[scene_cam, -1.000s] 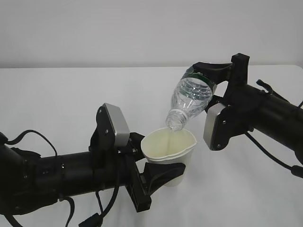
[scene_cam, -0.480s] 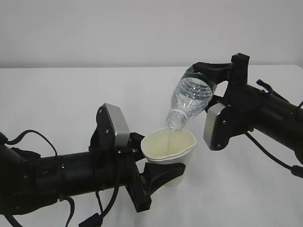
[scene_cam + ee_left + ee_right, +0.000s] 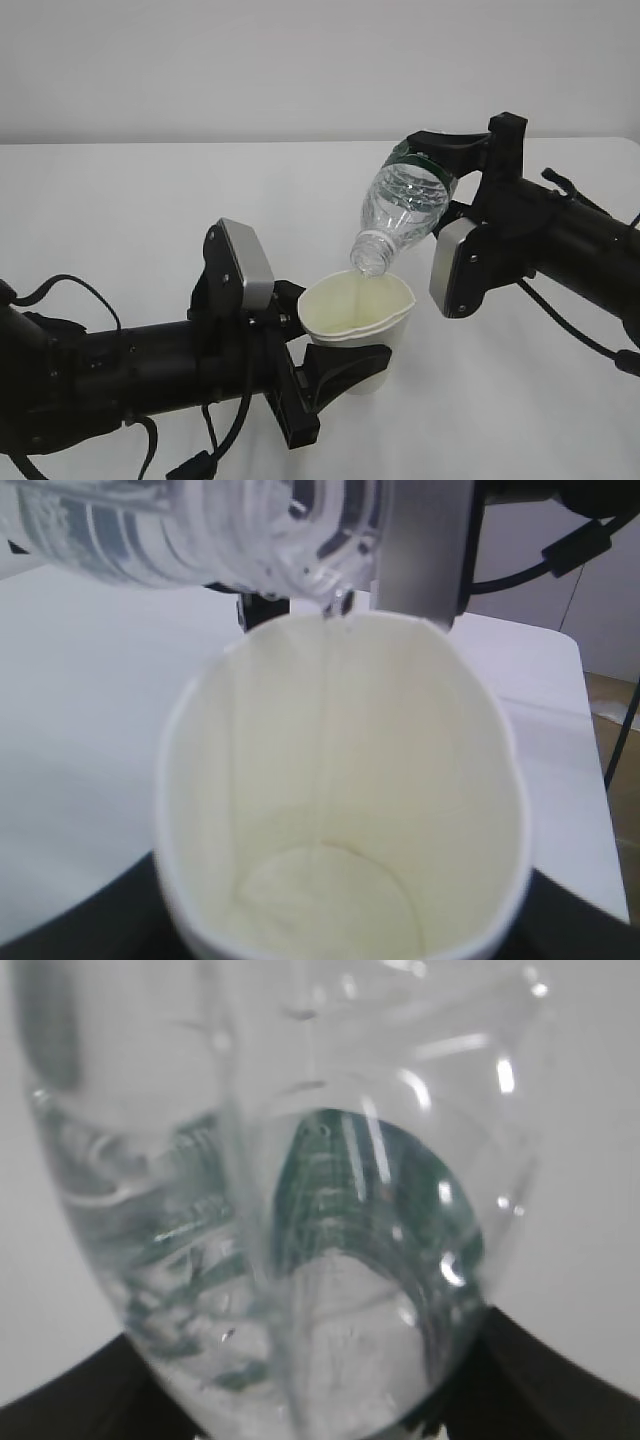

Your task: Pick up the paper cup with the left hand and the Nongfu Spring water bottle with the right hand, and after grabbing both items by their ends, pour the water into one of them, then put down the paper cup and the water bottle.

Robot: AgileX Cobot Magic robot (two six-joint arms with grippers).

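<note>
Exterior: pouring step. Right gripper (image 3: 432,150) clamped on bottle (image 3: 400,205) base, neck tipped down over paper cup (image 3: 357,320), which left gripper (image 3: 335,368) clamped low, above table (image 3: 120,200).

Left wrist: bottle mouth (image 3: 335,590) just above cup rim (image 3: 340,625); cup bottom looked near dry.

Right wrist: bottle (image 3: 300,1210) filled view, gripper tips seen at bottom corners.

Next, likely: finish pour, right bottle, set both down.

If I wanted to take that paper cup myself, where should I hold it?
Take the cup low on its wall, from the side. It stands upright and tapers downward. The left gripper holds it there now, its rim squeezed oval, so grip gently and keep clear of the bottle above.
</note>
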